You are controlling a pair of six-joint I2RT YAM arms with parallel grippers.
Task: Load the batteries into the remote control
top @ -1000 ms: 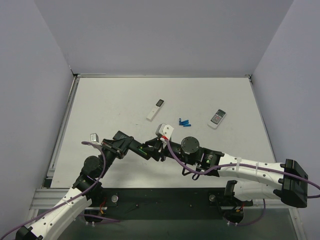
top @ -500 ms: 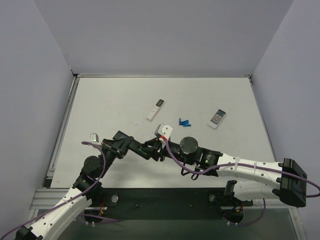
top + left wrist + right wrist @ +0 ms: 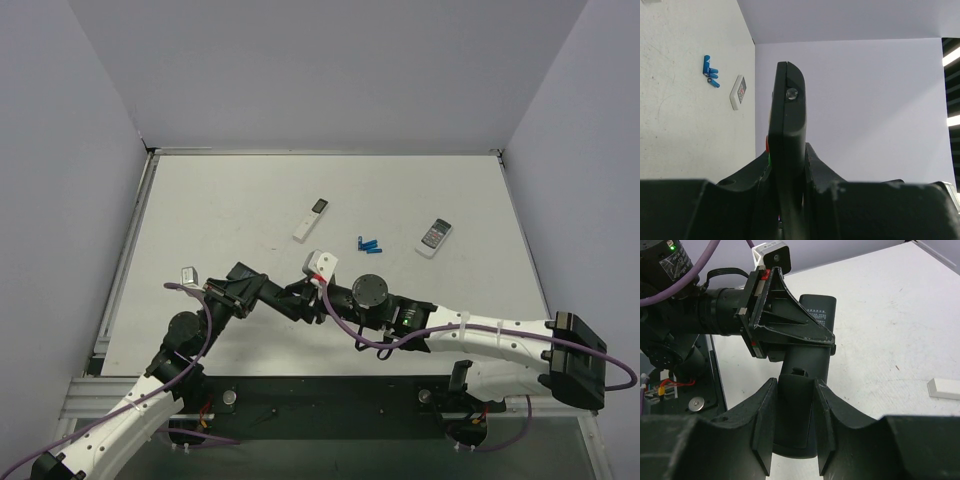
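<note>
The black remote control (image 3: pixel 300 298) is held off the table between both grippers. My left gripper (image 3: pixel 262 278) is shut on it; in the left wrist view the remote (image 3: pixel 788 115) stands edge-on between the fingers (image 3: pixel 752 175), with red and green buttons showing on its left edge. My right gripper (image 3: pixel 795 415) straddles the remote's near end (image 3: pixel 799 405), fingers (image 3: pixel 765 415) against both sides of the back cover panel. My left gripper (image 3: pixel 790 335) grips it further up. No green batteries are in view.
Small blue cells (image 3: pixel 370 244) lie mid-table, also in the left wrist view (image 3: pixel 710 71). The slim white stick remote (image 3: pixel 312 218) lies to the left of them. The short white remote with a grey keypad (image 3: pixel 434 237) lies to the right.
My right arm has moved left, bringing its gripper further onto the remote's end. The left arm and remote stay about where they were.
</note>
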